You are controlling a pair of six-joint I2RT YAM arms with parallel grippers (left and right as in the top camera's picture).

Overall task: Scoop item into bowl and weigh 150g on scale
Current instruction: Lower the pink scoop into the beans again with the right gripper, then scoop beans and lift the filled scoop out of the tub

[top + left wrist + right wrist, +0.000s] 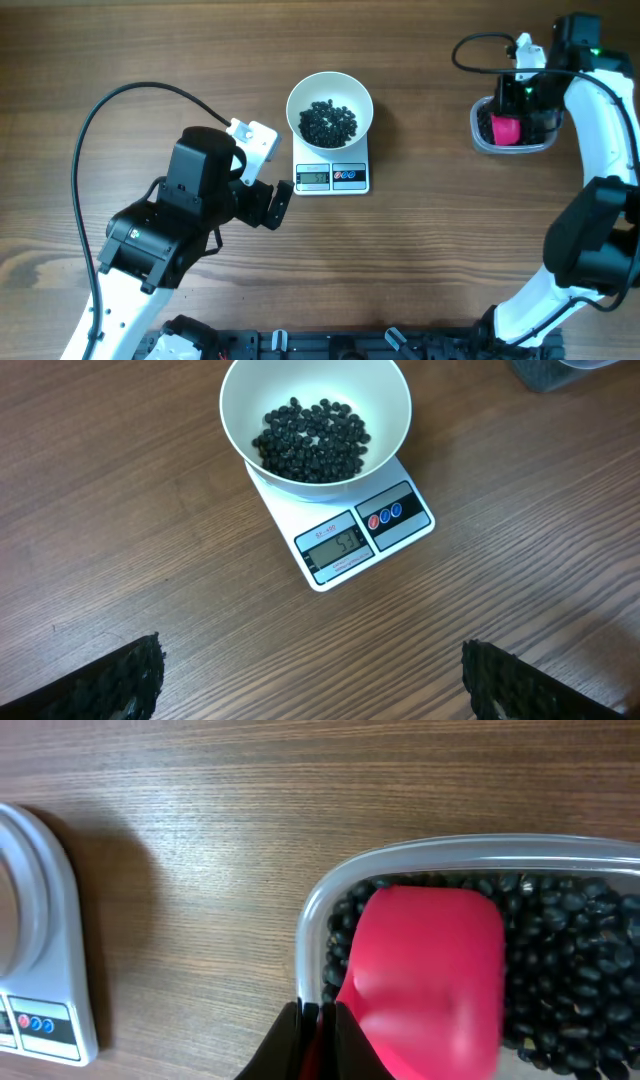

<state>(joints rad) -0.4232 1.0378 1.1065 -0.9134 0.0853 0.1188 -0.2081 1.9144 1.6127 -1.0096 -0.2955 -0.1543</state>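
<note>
Pink scoop being pinched by right gripper inside bean tub for scooping | left gripper being held wide, off scale.

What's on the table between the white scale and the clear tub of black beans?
Nothing: just bare brown wooden table between the small white digital scale and the clear plastic tub, seen in the overhead view.

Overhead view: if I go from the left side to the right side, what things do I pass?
left claw → white bowl → clear tub
</note>
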